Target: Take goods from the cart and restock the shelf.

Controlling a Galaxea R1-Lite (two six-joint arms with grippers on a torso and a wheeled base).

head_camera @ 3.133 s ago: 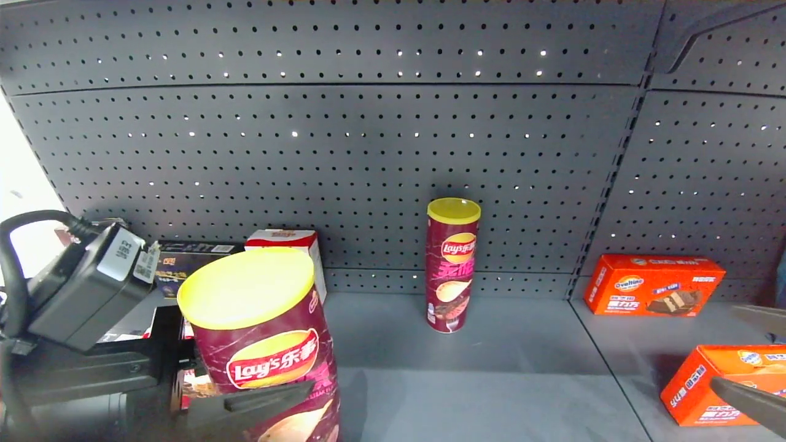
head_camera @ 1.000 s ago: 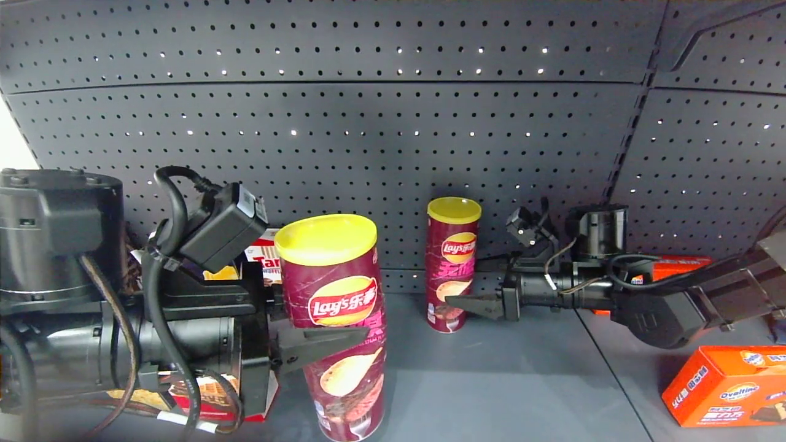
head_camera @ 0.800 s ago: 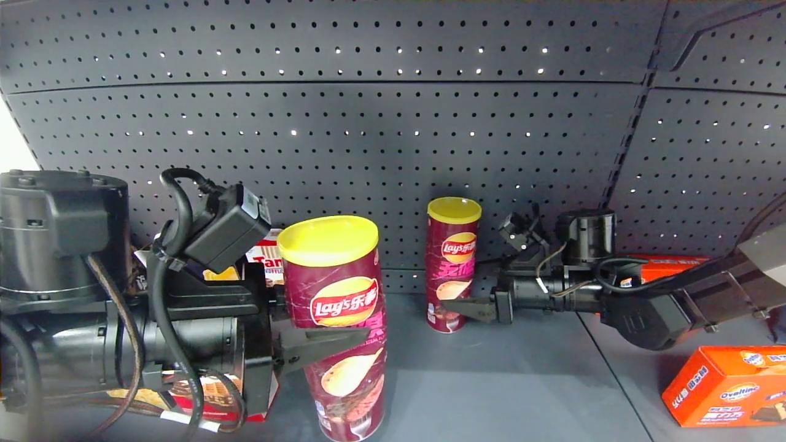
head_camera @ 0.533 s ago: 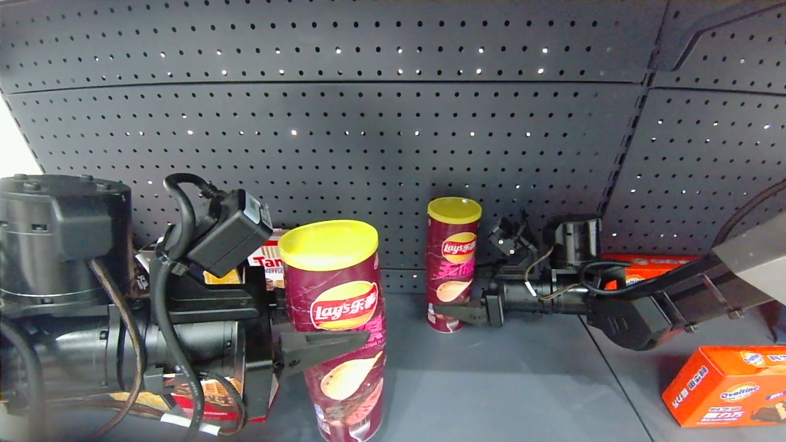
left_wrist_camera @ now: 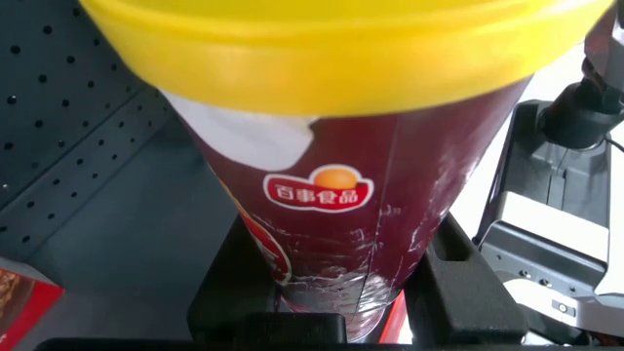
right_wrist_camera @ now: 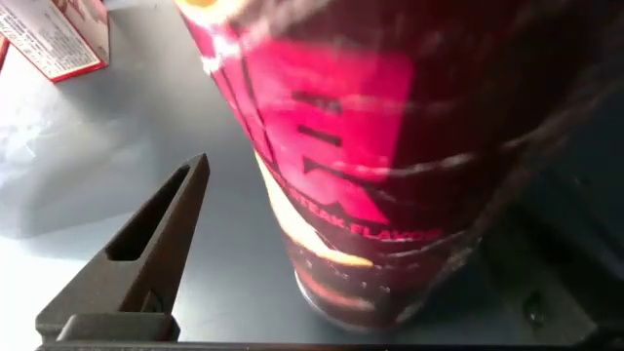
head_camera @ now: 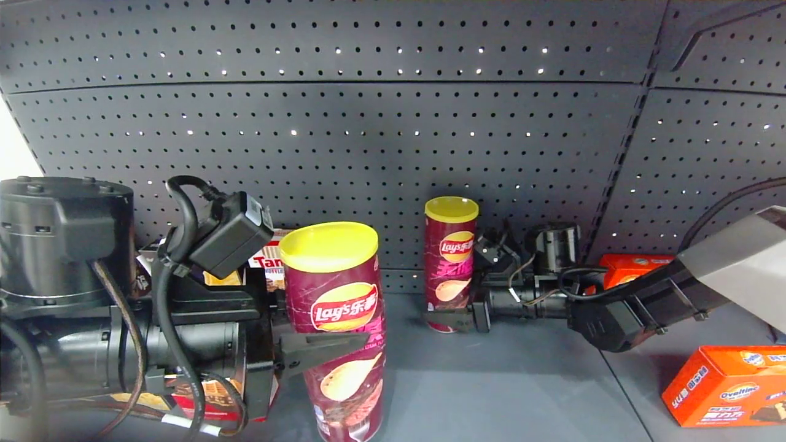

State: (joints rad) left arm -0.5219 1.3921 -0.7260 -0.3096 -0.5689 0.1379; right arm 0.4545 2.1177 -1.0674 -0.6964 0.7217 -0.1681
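Left-end boxes: a red-and-white cardboard box (head_camera: 270, 265) is standing against the dark grey perforated back panel (head_camera: 368, 153), and a flat red carton (head_camera: 212, 393) is lying under the left arm.

Left claw: the left gripper (head_camera: 347, 339) is pinching the near tube about halfway up its body, with one black finger (head_camera: 319, 347) crossing the tube's front. In the left wrist view, dark fingers (left_wrist_camera: 229, 292) are pressing in on both sides of it.

Near tube: the tall maroon cardboard chip tube with a yellow plastic lid (head_camera: 334, 294) is being held upright over the front of the grey metal shelf (head_camera: 491, 380), left of centre. I cannot tell whether its base is touching the shelf.

Far tube: a second maroon chip tube with a yellow lid (head_camera: 451, 258) is standing upright on the shelf near the back panel. It is behind and to the right of the held one, well apart from it.

Right claw: the right gripper (head_camera: 443, 317) is sitting low at the foot of the far tube, its jaws spread around it. In the right wrist view, the pointed finger (right_wrist_camera: 146, 253) is standing clear of the tube's wall. The other finger is hidden, so I cannot tell whether it is touching.

Orange boxes: one orange cardboard box (head_camera: 629, 269) is showing behind the right arm by the back panel. Another orange box (head_camera: 731, 383) is lying at the front right corner.
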